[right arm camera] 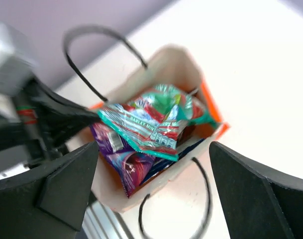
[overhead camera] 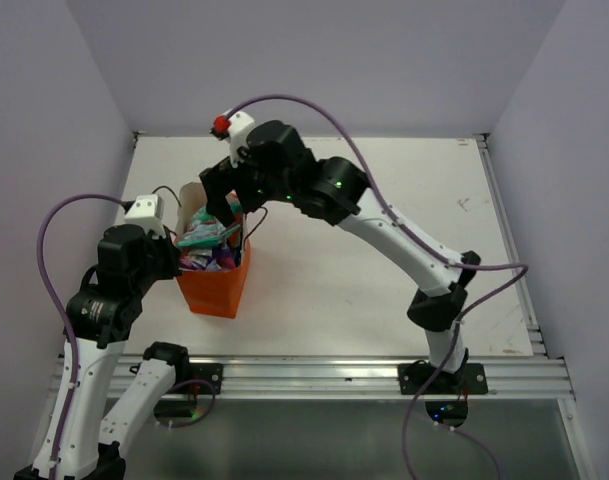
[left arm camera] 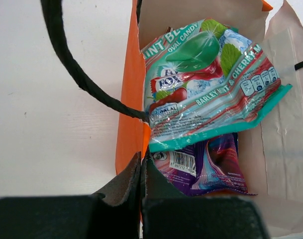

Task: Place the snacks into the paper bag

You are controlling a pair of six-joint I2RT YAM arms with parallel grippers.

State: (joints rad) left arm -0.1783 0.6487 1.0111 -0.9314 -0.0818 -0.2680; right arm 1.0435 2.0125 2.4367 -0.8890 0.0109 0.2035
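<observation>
Right hand (right arm camera: 153, 147) gapes empty above the paper bag (overhead camera: 216, 290); left hand (left arm camera: 141, 159) pinches its rim. Packing seems done: lower the right hand, grip the rim.

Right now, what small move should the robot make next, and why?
Probably bring the right claw down to the paper bag's rim and close it. It hangs open and empty over the mouth, the sweets packet and purple packet lie inside, and the left claw pinches the rim.

Left gripper (left arm camera: 141, 164) pinched tight, right gripper (right arm camera: 153, 149) wide.

The paper bag (overhead camera: 216, 292) is orange, the sweets packet (left arm camera: 206, 79) green-white-red, the small packet (left arm camera: 216, 164) purple.
</observation>
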